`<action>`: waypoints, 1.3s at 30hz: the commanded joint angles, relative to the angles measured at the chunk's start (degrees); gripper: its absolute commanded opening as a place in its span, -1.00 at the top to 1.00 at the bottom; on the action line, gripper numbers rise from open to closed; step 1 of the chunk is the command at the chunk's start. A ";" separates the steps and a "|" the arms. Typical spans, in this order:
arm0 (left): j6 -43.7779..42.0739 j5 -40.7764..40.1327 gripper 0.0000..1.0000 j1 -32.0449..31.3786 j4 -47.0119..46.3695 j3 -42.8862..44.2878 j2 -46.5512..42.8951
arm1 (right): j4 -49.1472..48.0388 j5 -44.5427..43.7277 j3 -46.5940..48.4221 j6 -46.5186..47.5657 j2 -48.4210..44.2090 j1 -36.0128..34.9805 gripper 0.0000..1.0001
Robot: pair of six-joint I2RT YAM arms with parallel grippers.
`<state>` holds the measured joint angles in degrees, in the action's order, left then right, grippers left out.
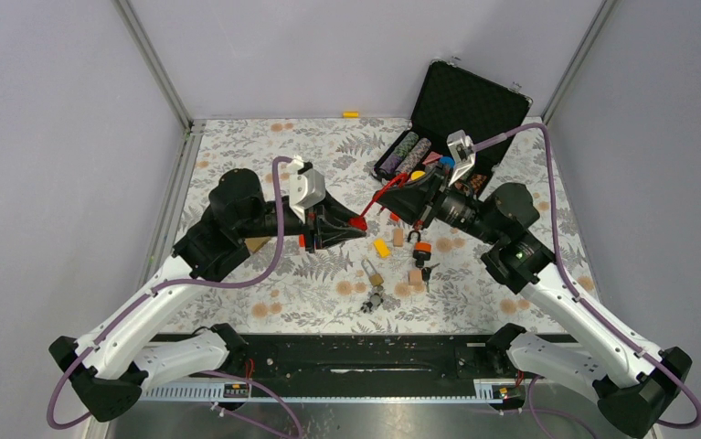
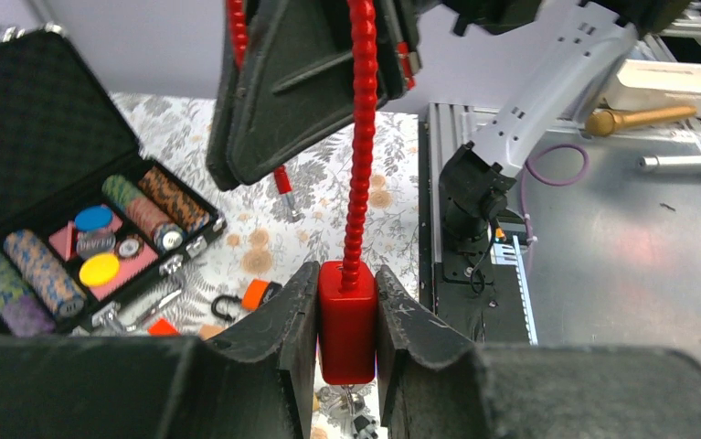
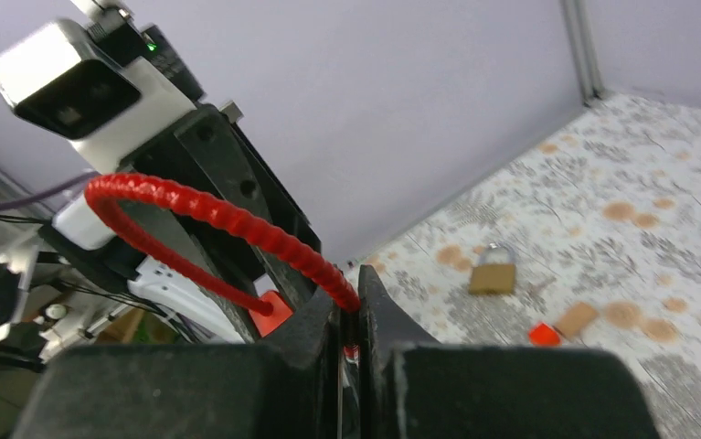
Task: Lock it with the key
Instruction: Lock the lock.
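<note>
A red cable lock hangs in the air between my two grippers. My left gripper (image 2: 346, 306) is shut on its red block body (image 2: 346, 334), which also shows in the top view (image 1: 359, 222). The ribbed red cable (image 2: 359, 137) runs from the body to my right gripper (image 3: 348, 315), which is shut on the cable (image 3: 228, 215) near its far end. The cable's thin free tip sticks out by my right gripper's fingers. A small bunch of keys (image 1: 374, 300) lies on the table in front of the grippers, next to a brass padlock (image 1: 371, 272).
An open black case (image 1: 461, 110) with poker chips stands at the back right. An orange padlock (image 1: 419, 249), a yellow block (image 1: 381, 247) and small wooden blocks (image 1: 415, 274) lie on the floral cloth below my right gripper (image 1: 401, 194). Another brass padlock shows in the right wrist view (image 3: 493, 273).
</note>
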<state>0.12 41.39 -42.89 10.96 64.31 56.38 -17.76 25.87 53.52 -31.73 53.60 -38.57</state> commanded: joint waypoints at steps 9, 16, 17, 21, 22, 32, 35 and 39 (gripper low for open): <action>-3.78 7.99 1.00 0.01 -8.21 1.88 2.39 | -24.90 9.00 -4.06 -9.54 -3.21 -0.38 1.00; 2.23 3.55 1.00 0.02 -12.82 1.77 2.77 | -19.77 5.97 -3.74 -3.47 -3.72 -2.74 1.00; 2.73 3.05 1.00 0.06 -13.30 1.82 2.79 | -18.87 5.16 -3.63 -2.43 -3.70 -3.30 1.00; 4.47 2.60 1.00 0.02 -14.88 1.53 2.86 | -16.44 2.69 -3.23 0.70 -3.28 -5.66 1.00; 4.60 2.73 1.00 0.07 -14.96 1.52 2.97 | -15.78 1.75 -3.03 1.50 -3.13 -6.34 1.00; 4.97 4.08 1.00 0.05 -14.64 1.47 2.83 | -13.02 -3.02 -2.59 4.79 -2.48 -8.46 1.00; 6.50 3.68 1.00 0.02 -16.89 1.00 2.53 | -10.91 -3.85 -2.39 7.37 -2.48 -9.34 1.00; 8.82 -0.79 1.00 0.01 -19.16 0.66 2.33 | -8.69 -3.59 -2.36 10.28 -2.07 -10.52 1.00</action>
<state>6.11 46.33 -42.89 -0.01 64.20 59.00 -29.54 21.17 49.45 -26.33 51.11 -46.72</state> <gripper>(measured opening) 0.233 0.064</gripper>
